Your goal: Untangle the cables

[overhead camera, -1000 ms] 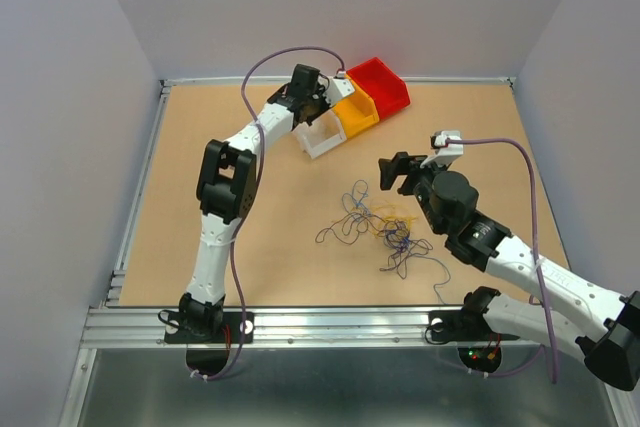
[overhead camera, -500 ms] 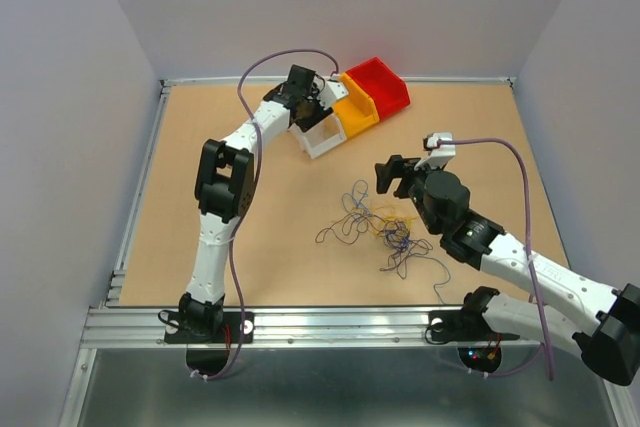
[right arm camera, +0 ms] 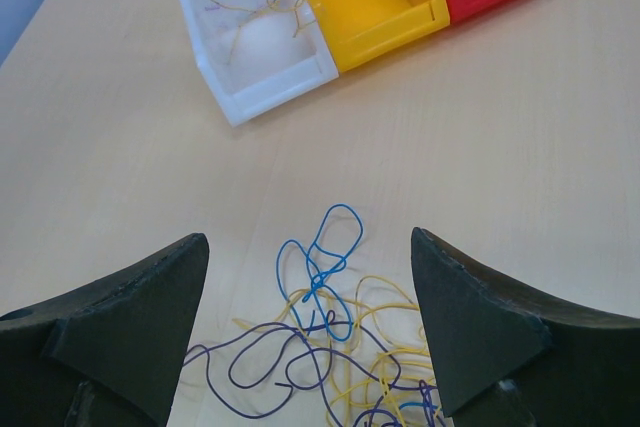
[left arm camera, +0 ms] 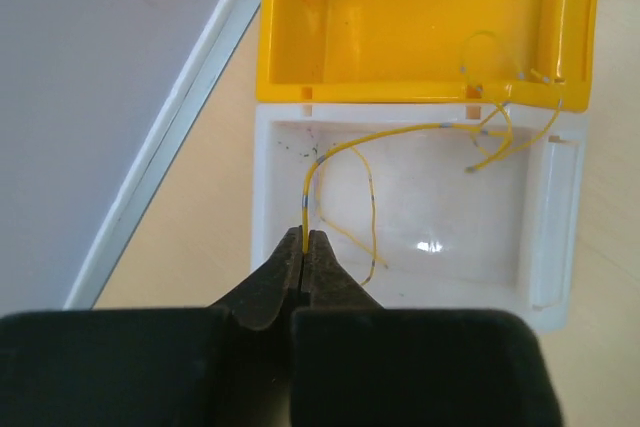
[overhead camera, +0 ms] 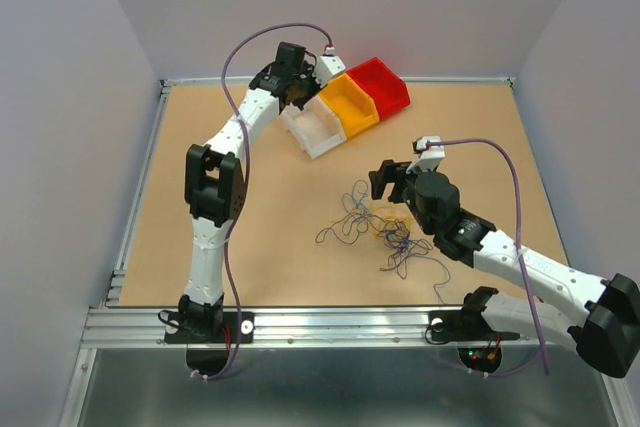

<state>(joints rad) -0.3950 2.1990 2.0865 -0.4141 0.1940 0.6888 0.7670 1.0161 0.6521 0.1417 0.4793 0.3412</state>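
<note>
The cables lie in a loose tangle of blue, yellow and dark purple wires on the table's middle. My right gripper hovers open just behind them; in the right wrist view its wide fingers frame a blue loop and yellow strands. My left gripper is over the white bin, shut on one yellow wire. That wire arches across the white bin to the wall of the yellow bin. More yellow strands hang there.
White, yellow and red bins stand in a row at the back centre. A raised metal rim borders the table on the left, with grey walls all round. The bins also show in the right wrist view, white bin leftmost.
The left gripper has risen higher over the white bin. The right gripper has slid left, closer above the tangle, still open.
</note>
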